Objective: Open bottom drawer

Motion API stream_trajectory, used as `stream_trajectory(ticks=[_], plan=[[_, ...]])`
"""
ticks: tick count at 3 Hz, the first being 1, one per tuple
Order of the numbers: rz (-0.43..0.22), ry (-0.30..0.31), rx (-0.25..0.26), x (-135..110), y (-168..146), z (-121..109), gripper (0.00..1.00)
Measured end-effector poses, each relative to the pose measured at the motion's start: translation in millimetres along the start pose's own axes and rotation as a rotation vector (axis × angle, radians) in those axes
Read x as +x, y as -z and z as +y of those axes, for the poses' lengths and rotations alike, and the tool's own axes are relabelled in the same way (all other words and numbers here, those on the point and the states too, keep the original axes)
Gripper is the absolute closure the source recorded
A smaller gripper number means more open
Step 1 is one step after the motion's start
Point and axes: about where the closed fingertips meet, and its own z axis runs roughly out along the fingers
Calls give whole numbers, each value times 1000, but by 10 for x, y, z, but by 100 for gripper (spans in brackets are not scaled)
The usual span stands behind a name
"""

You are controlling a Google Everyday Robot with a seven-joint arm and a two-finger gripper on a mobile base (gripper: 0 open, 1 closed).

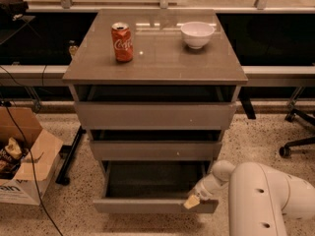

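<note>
While a Coca-Cola can (122,42) tops the bench (157,70), your hand (193,200), lower right, sits at the open bottom drawer (147,206)'s front; you cannot tell its grip.

Cabinet top (157,63) is reflecting the overhead lights: smooth, glossy, laminate look. Coca-Cola can (122,42) is gleaming, red-printed metal. White bowl (197,34) is shining like glazed ceramic. Bottom drawer (155,206) is showing a smooth, matt grey-brown front; its inside is reading dark and dull. Gripper (193,200), sitting at that front's right end, is showing a matt tan tip. Arm shell (266,195) is looking like smooth white plastic. Cardboard box (29,151) is looking rough. Floor (275,136) is showing speckled stone.
</note>
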Motion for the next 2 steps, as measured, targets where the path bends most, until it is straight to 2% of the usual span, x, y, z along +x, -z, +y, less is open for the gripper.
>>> stream_trajectory(ticks=[1,2], plan=[[1,-1,3,-6,-17,-8,55],[1,0,3,-5,-18,-6,32]])
